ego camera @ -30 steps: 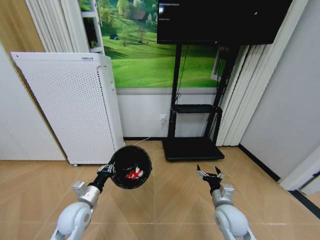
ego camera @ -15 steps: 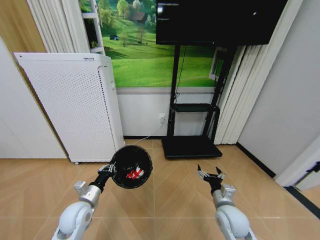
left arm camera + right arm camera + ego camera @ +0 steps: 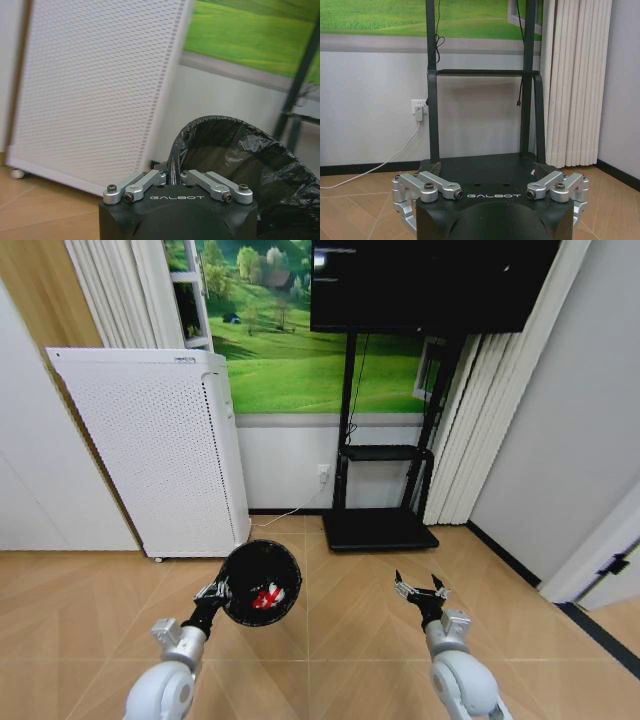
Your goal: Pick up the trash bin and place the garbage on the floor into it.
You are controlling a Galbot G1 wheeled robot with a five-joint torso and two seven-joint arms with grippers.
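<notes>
item: the trash bin (image 3: 261,581), small, black, round, lined with a crinkled black bag.
position: held off the floor at about 11 o'clock from the robot's front, mouth tipped toward the head camera; the white air purifier (image 3: 150,450) stands behind it and further left, apart from it.
contents: a red-and-white wad (image 3: 265,596) lies inside on the bin's wall; no other litter can be made out on the floor in view.
left gripper (image 3: 176,176): fingers drawn together, pinching the bin's rim and the bag edge over it; the bin hangs out from this one hold.
right gripper (image 3: 420,589): fingers spread wide, carrying nothing, hovering low at about 2 o'clock, well apart from the bin, facing the black tv stand (image 3: 482,165).
weight, judged: light; a thin-walled bin with one wad in it.
stiffness, judged: rim fairly stiff, sides likely to flex; liner soft and slick.
slip risk, judged: the plastic film between fingers and rim may let the bin rotate or slide in a single-point pinch.
best hold, judged: the rim, as now, with the fingers deep over the edge.
fragility, judged: low.
</notes>
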